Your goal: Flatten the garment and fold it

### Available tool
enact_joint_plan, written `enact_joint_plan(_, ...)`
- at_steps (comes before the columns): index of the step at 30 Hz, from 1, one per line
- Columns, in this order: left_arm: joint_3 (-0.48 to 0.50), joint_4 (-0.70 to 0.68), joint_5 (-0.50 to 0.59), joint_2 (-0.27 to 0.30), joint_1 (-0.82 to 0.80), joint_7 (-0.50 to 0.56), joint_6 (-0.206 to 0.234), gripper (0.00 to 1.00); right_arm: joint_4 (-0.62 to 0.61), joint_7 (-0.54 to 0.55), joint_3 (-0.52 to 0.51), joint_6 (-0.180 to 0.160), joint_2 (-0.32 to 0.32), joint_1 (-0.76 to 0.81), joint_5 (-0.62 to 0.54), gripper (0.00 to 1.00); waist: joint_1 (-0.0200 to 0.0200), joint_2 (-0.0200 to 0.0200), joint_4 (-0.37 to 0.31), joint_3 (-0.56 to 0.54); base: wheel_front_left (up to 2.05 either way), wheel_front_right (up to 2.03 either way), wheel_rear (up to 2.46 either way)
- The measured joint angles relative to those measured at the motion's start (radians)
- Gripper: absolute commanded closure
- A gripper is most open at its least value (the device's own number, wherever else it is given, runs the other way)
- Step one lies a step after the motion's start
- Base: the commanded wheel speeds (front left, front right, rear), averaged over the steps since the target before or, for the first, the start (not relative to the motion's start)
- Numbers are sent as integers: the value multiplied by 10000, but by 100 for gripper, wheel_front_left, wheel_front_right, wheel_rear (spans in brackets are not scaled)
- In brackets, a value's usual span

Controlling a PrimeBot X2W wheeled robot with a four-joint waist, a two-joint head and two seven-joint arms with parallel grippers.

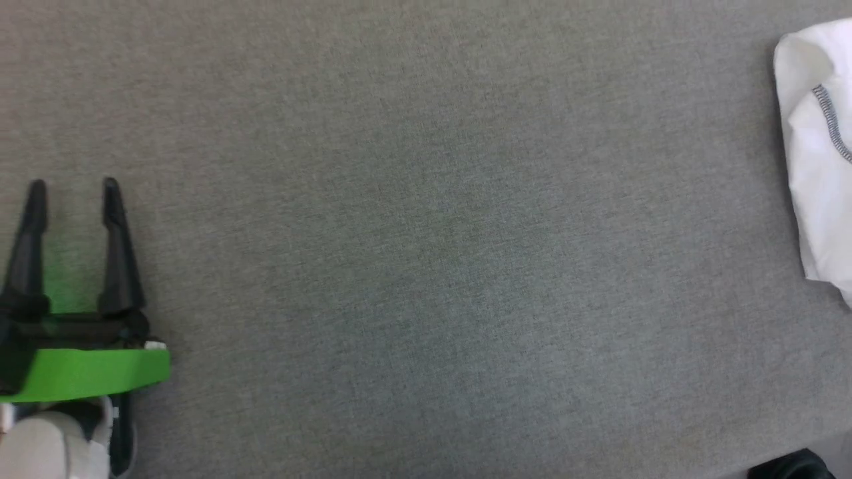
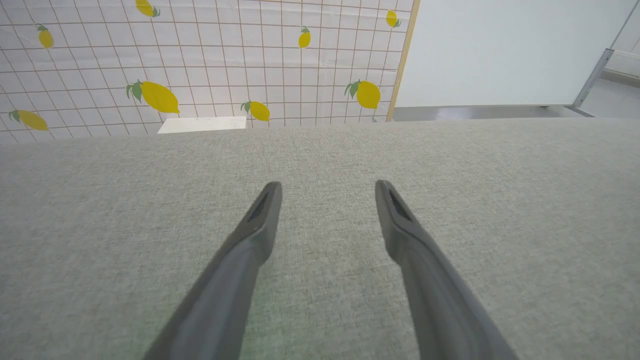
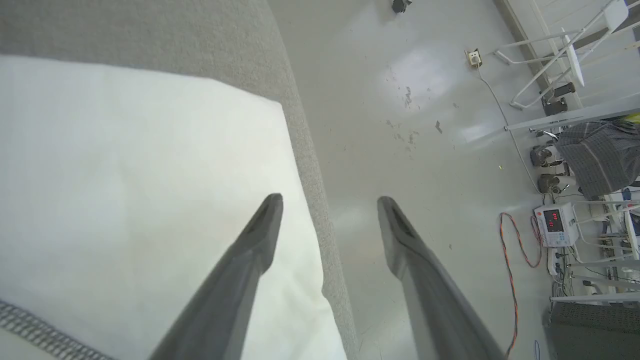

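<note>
- The left hand (image 1: 74,189) has its two dark fingers spread wide with nothing between them, above bare grey worktop (image 1: 426,266) at the lower left of the head view.
- A bright green band (image 1: 86,372) wraps the wrist just behind that hand.
- In the left wrist view the left hand (image 2: 327,187) points across the worktop (image 2: 500,200) toward a tiled screen with lemons on it (image 2: 200,65); a white box (image 2: 202,124) sits at the far edge, with a plain white panel (image 2: 500,50) beside the screen.
- The right hand (image 3: 330,200) is wide open too and grips nothing (whether it touches the cloth I cannot tell).
- One of its fingers lies over the white T-shirt (image 3: 125,175); the other shows against the pale floor (image 3: 425,150), past the worktop's edge (image 3: 305,150).
- The T-shirt (image 1: 815,166) lies bunched at the worktop's right side, well apart from the left hand, with a dark stitched seam (image 1: 832,123) showing.
</note>
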Motion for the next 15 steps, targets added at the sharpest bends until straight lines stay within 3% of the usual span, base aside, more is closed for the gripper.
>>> enact_joint_plan(10,-391,1223,-121,-560,248,-322,58,0,-3166,-2222,819,0,1160,98,2215,0,-2,0,369,-1966,0,0,0)
enact_joint_plan(15,-518,1592,-134,-761,263,-407,180,0,-4986,-3014,911,-2,2539,1011,2685,0,-3,0,696,-3018,0,0,0)
